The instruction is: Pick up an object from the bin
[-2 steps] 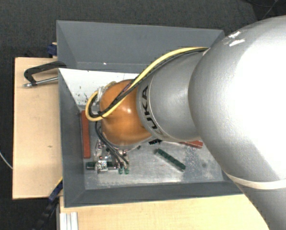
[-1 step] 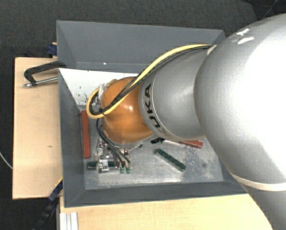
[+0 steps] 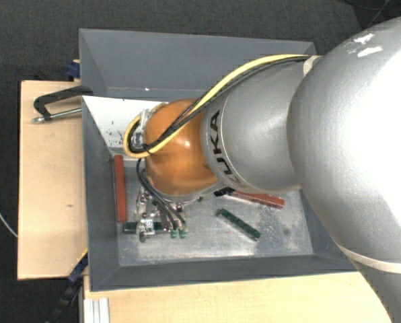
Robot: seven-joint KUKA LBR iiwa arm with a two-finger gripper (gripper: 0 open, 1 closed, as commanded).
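The hand [image 3: 159, 219], whether apart or together cannot be told, stands over small dark-green pieces [image 3: 130, 229] near the bin's [image 3: 101, 237] lower-left corner, judged light, stiff, slippery; best gripped across their narrow width.
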